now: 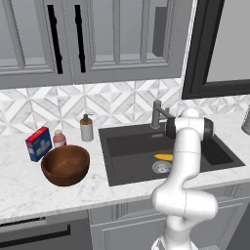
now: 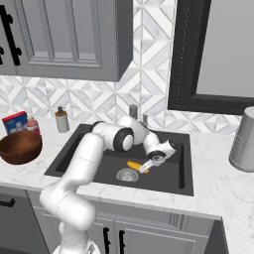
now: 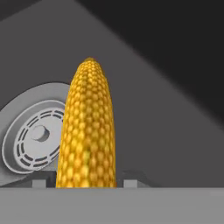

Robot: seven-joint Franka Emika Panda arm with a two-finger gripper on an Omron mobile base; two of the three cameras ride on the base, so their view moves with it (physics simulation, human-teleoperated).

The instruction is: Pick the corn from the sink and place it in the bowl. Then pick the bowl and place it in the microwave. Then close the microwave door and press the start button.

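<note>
The corn [image 3: 87,127] lies between the jaws on the sink [image 2: 171,174] floor, the drain [image 3: 37,135] just beside it on one side. Behind the jaws the faucet [image 1: 157,113] rises at the basin's back rim. Bare floor lies on the other side.

corn [image 3: 87,131]: yellow cob, lying flat on floor of dark sink [image 1: 127,161], just beside round steel drain [image 3: 37,135]. reddish-brown wooden bowl [image 1: 65,164] upright on counter, left of sink.
</note>
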